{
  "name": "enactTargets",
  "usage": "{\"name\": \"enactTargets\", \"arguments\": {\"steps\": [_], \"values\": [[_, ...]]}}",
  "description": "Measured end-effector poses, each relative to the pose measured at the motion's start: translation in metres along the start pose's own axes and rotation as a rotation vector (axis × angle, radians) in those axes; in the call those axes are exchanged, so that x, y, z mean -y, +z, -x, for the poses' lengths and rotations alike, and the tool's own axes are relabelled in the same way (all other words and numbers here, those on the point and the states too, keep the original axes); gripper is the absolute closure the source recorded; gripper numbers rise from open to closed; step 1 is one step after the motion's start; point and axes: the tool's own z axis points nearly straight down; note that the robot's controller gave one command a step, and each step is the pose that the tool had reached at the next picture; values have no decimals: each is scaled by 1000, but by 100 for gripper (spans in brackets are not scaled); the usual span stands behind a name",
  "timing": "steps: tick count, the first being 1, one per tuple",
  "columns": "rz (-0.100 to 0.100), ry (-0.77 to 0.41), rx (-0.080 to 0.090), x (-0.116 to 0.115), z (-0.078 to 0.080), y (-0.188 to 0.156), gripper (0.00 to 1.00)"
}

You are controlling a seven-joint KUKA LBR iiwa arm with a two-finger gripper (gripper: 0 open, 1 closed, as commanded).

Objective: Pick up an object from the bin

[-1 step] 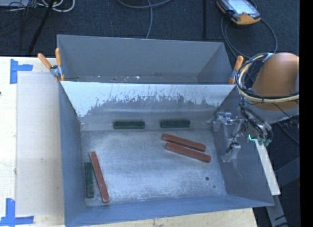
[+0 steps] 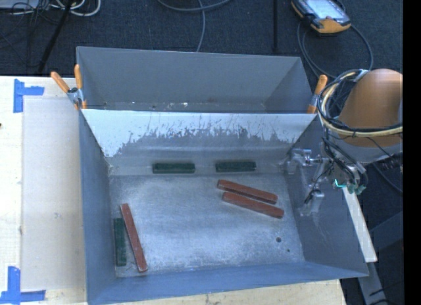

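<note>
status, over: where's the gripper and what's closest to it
Gripper by right wall of the bin. Nearest: two red-brown bars, side by side, just left of it. Nothing in between.

"Where's the light coming from?"

"From overhead, I'd say. The sloped back wall of the bin point(image 2: 210, 231) catches it brightest, in a pale band with streaky glare. The upright panel above that sits in shade."

"Any hard shadows?"

"Only soft ones. The two red-brown sticks point(image 2: 250, 199) towards the right each drop a thin dark edge on the floor, and the right wall by the gripper point(image 2: 309, 195) looks duller. The carpet point(image 2: 131, 27) round the bin is dim, and the orange cover point(image 2: 371, 96) on the arm has a gentle sheen."
</note>
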Motion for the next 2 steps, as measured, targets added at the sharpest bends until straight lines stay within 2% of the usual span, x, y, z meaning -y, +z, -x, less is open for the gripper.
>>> {"name": "enactTargets", "arguments": {"steps": [1,2], "values": [[-1,74,6,-13,4,38,0],[0,13,-1,-40,-6,81,0]]}}
